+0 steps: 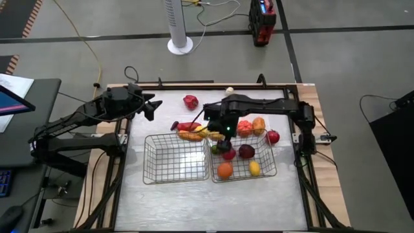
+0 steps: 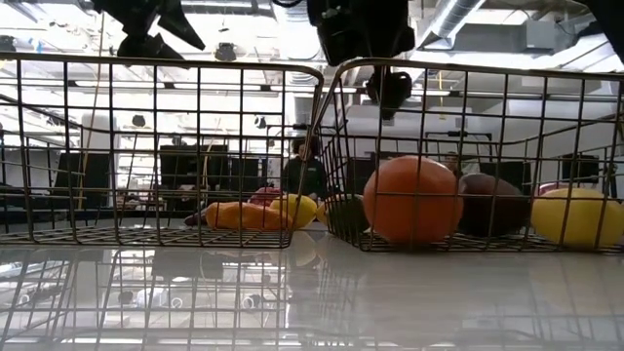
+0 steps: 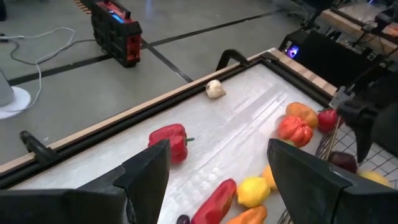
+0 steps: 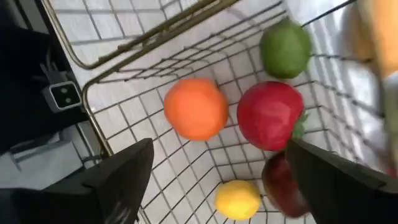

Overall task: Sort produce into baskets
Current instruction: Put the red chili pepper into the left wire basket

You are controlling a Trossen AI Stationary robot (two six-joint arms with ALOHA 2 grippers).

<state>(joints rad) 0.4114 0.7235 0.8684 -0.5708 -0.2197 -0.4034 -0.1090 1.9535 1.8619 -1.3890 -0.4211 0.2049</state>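
Two silver wire baskets stand side by side. The left basket (image 1: 173,158) holds nothing. The right basket (image 1: 266,169) holds an orange fruit (image 4: 196,107), a red one (image 4: 270,115), a green one (image 4: 285,48), a yellow one (image 4: 237,199) and a dark maroon one (image 4: 283,183). My right gripper (image 4: 219,144) hovers open and empty above this basket's far left part (image 1: 223,134). My left gripper (image 3: 219,146) is open and empty, raised over the table's far left (image 1: 151,107). A red pepper (image 3: 171,140) lies on the table just beyond it.
Loose on the table beyond the baskets lie a whitish bulb (image 1: 229,90), a red chilli (image 1: 187,126), yellow and orange pieces (image 1: 195,134), an orange-red tomato (image 1: 244,127), an orange piece (image 1: 259,124) and a red fruit (image 1: 273,136). A raised frame (image 1: 213,85) borders the table.
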